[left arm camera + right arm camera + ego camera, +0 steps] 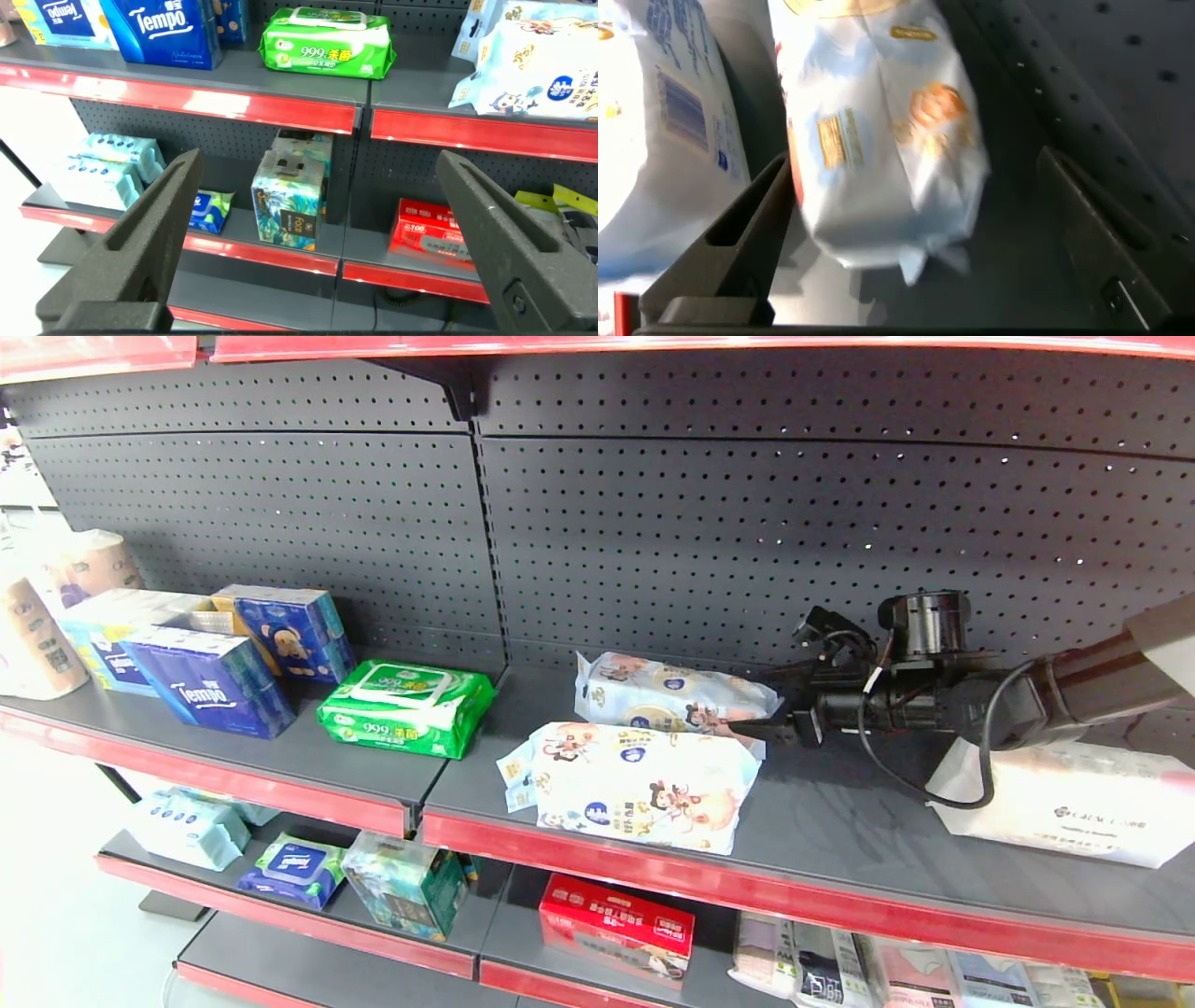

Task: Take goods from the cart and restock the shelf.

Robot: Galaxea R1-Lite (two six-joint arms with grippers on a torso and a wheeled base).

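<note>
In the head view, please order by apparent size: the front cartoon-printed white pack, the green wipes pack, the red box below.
1. front cartoon-printed white soft pack
2. green plastic wipes pack
3. red flat box, slightly smaller; it sits farther away, so unsure.

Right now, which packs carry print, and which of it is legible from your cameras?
Dark blue tissue pack: large white lettering, legible.
Green wipes pack: numerals and characters, legible.
Red box: characters too small to read.
Front cartoon pack: labels too small.
Rear cartoon pack: print blurred.
White pack: faint, too small.
</note>
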